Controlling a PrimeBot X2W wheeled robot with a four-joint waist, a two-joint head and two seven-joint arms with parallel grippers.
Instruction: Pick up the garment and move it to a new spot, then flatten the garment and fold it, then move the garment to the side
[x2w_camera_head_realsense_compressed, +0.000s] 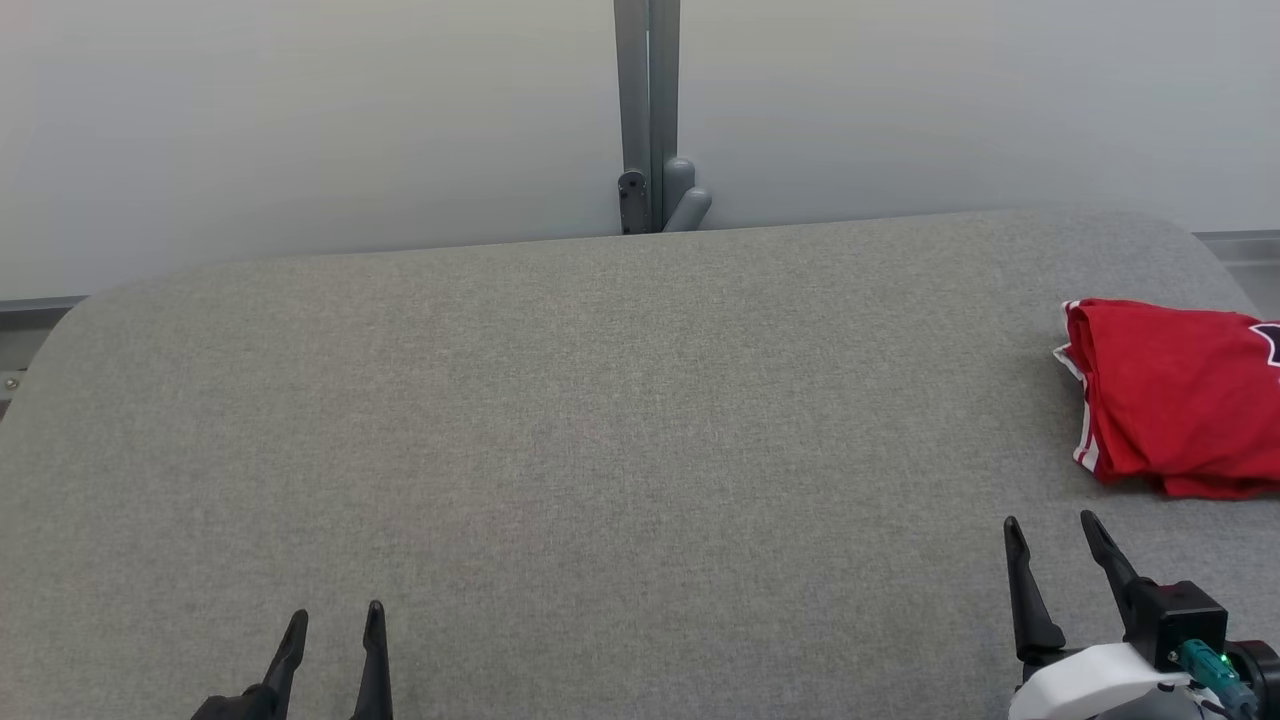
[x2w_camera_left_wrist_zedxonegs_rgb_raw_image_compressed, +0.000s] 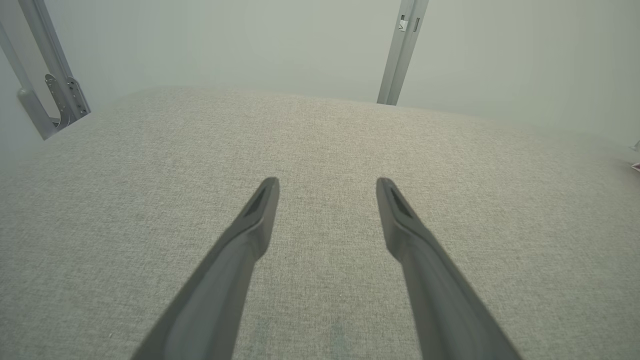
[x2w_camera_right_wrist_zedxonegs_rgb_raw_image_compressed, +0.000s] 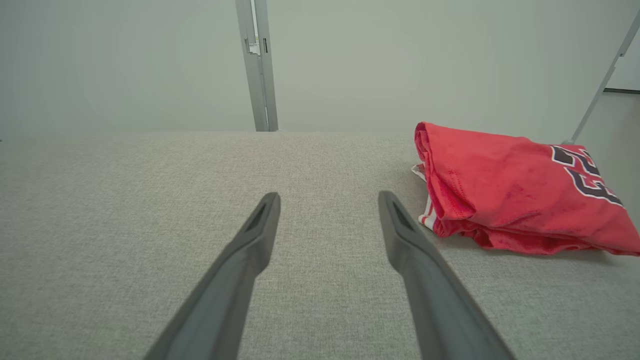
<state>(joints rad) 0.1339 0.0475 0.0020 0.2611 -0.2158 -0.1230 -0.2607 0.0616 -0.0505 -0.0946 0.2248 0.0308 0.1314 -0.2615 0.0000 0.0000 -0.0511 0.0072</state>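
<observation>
You have a grey fabric-covered table (x2w_camera_head_realsense_compressed: 600, 420) before you, its far corners rounded; behind it stands a pale, plain wall (x2w_camera_head_realsense_compressed: 300, 120); a grey metal post (x2w_camera_head_realsense_compressed: 647, 100) runs up that wall at the middle of the far edge, two rounded grey tubes (x2w_camera_head_realsense_compressed: 688, 195) at its foot; the left wrist view gives you a perforated metal bracket (x2w_camera_left_wrist_zedxonegs_rgb_raw_image_compressed: 64, 96) beyond one corner.

Your table (x2w_camera_head_realsense_compressed: 600, 420) is covered in grey woven cloth, matt and slightly coarse, and the garment (x2w_camera_head_realsense_compressed: 1170, 400) on it is red fabric with a soft sheen, finely meshed where the right wrist view comes close, with white trim. The fingers of your left gripper (x2w_camera_head_realsense_compressed: 336, 612) and right gripper (x2w_camera_head_realsense_compressed: 1049, 520) look like smooth, dark matt plastic, and the right wrist housing (x2w_camera_head_realsense_compressed: 1090, 685) is glossy white plastic. The post (x2w_camera_head_realsense_compressed: 647, 110) behind is smooth grey metal against a pale matt wall (x2w_camera_head_realsense_compressed: 300, 130).
</observation>
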